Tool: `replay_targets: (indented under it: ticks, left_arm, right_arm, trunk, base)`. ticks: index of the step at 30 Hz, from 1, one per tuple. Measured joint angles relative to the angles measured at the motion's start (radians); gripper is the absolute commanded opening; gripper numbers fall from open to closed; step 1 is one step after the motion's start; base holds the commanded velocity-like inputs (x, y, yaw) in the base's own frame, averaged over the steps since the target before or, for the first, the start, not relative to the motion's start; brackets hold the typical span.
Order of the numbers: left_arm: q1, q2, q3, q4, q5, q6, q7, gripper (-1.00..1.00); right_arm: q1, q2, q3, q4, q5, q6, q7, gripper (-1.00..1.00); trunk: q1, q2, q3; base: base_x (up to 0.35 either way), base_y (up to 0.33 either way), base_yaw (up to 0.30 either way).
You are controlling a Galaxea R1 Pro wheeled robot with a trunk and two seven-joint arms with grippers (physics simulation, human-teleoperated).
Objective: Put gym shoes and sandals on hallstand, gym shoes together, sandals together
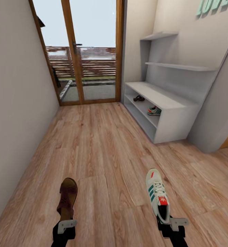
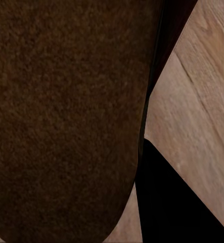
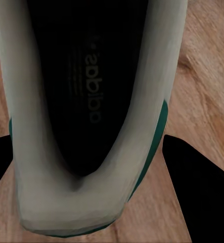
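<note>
A brown sandal (image 1: pixel 67 198) is held by the left gripper (image 1: pixel 66 223) and a gym shoe (image 1: pixel 157 195) by the right gripper (image 1: pixel 168 223), above the corridor floor (image 1: pixel 107 154). On the hallstand (image 1: pixel 168 103), a second sandal (image 1: pixel 139 98) is seen on its upper open shelf and a second gym shoe (image 1: pixel 154 110) on the same one.

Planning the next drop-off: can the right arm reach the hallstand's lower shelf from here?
Probably not yet. The right gripper holds a gym shoe, and open corridor floor separates it from the hallstand.
</note>
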Motion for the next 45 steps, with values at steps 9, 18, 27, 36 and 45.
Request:
replay_targets:
  ticks: [9,18,27,36,45]
  left_arm:
    - [0.001,-0.001,-0.001,-0.001,0.000,-0.002,0.000,-1.00]
    - [0.002,-0.001,-0.003,0.000,0.001,-0.003,0.000,-1.00]
    - [0.002,-0.002,-0.006,0.000,0.000,-0.003,0.000,-1.00]
    - [0.002,-0.001,-0.006,0.000,0.000,-0.004,0.000,-1.00]
    - [0.002,-0.001,-0.005,0.000,0.000,-0.003,-0.001,-1.00]
  right_arm:
    - [0.000,0.001,0.000,0.018,-0.002,0.000,-0.001,-1.00]
    - [0.000,0.001,0.000,0.020,-0.002,-0.001,-0.001,-1.00]
    - [0.000,0.002,0.000,0.022,-0.002,-0.002,-0.005,-1.00]
    - [0.000,0.002,0.000,0.025,-0.003,-0.002,-0.006,-1.00]
    - [0.000,0.001,-0.001,0.044,-0.003,-0.002,-0.006,-1.00]
  trunk:
    - [0.000,0.000,0.000]
    - [0.000,0.000,0.000]
    - [0.000,0.000,0.000]
    - [0.000,0.000,0.000]
    - [0.000,0.000,0.000]
  base:
    - [0.339,0.014,0.000]
    - [0.337,0.101,0.006]
    - [0.333,0.129,0.200]
    - [0.331,0.131,0.045]
    - [0.330,0.131,0.001]
